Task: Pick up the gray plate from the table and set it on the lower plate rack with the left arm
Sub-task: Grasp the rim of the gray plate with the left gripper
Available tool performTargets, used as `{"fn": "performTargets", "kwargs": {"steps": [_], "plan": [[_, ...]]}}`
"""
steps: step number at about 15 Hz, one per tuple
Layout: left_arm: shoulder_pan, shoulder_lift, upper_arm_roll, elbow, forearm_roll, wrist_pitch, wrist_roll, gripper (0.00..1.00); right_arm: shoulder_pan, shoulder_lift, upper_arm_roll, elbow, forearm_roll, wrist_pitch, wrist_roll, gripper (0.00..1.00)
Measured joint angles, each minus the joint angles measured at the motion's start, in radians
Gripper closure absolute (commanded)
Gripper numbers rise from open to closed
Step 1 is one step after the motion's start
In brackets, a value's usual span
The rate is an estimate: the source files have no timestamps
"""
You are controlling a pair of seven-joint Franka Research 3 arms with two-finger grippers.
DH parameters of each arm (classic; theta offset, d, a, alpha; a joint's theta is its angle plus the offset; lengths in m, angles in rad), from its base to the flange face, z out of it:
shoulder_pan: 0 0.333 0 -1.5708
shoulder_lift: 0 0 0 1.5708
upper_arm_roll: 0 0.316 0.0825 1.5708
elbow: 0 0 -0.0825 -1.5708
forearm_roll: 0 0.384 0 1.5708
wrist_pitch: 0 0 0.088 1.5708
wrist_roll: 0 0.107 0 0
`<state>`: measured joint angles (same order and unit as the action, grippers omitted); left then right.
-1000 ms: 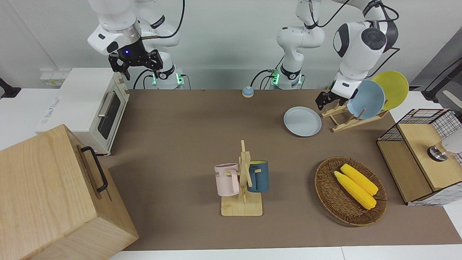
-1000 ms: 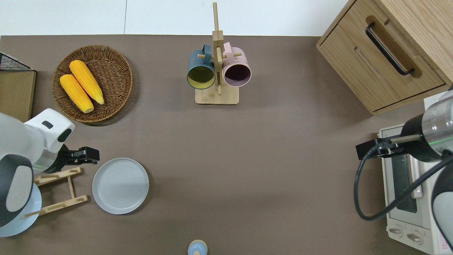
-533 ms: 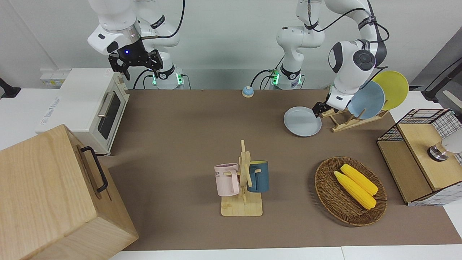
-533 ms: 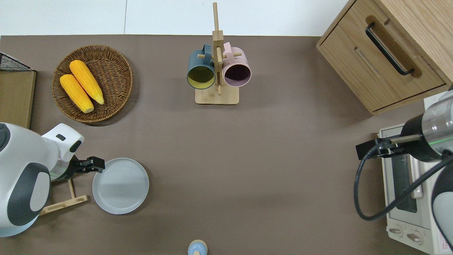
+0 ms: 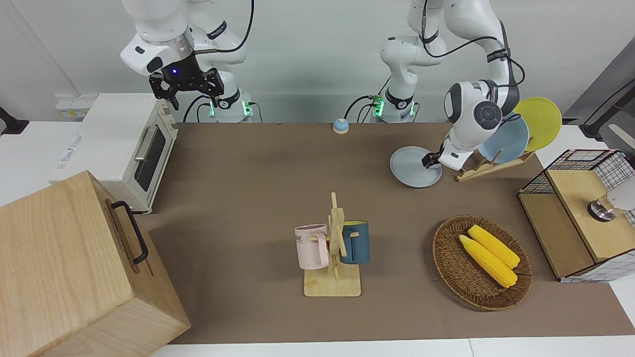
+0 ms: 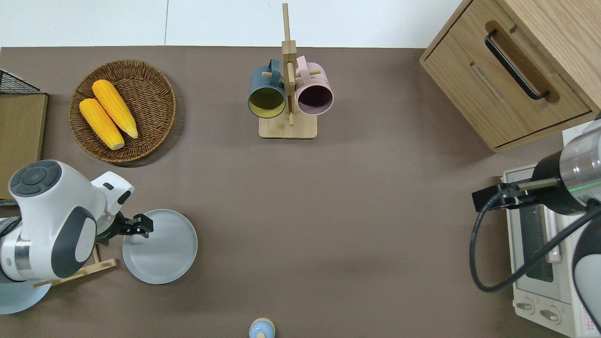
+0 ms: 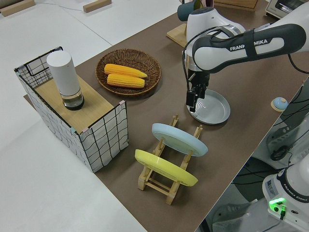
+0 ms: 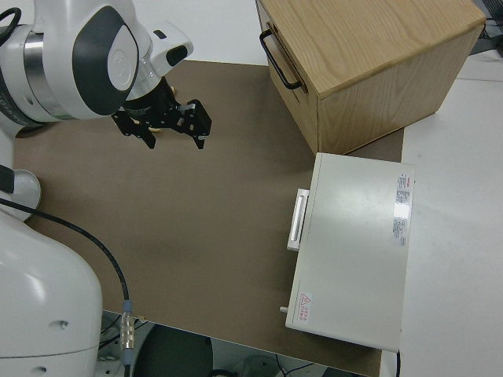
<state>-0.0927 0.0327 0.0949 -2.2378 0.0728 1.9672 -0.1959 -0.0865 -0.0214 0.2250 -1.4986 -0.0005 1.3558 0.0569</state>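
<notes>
**Left claw at the rim of the gray plate**

We see the left gripper (image 6: 142, 225) low over the edge of the gray plate (image 6: 162, 249), at the part of the rim nearest the plate rack (image 5: 478, 166). Its fingers are spread apart and point down at the rim, not closed on the plate. The plate lies flat on the brown table (image 6: 328, 211), just beside the low end of the rack, toward the left arm's end of the table. The left arm (image 7: 241, 41) bends down from above, its wrist turned so the claw hangs almost vertical over the plate's rim. On the rack stand a blue plate (image 7: 178, 138) and a yellow plate (image 7: 164, 166), both tilted in the upper slots; the low slots beside the gray plate hold nothing. The right gripper (image 8: 161, 126) is parked, its fingers spread apart and holding nothing.
</notes>
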Motion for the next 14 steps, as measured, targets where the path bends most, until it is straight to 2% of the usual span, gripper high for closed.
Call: {"fn": "performTargets", "kwargs": {"steps": [5, 14], "plan": [[-0.003, 0.054, 0.001, 0.000, 0.000, 0.003, 0.000, 0.01, 0.000, 0.000, 0.000, 0.000, 0.000, 0.000, 0.000, 0.011], [-0.003, 0.081, 0.007, 0.000, -0.019, 0.003, 0.000, 0.02, 0.000, 0.000, 0.000, 0.000, 0.000, 0.000, 0.000, 0.011]]}}
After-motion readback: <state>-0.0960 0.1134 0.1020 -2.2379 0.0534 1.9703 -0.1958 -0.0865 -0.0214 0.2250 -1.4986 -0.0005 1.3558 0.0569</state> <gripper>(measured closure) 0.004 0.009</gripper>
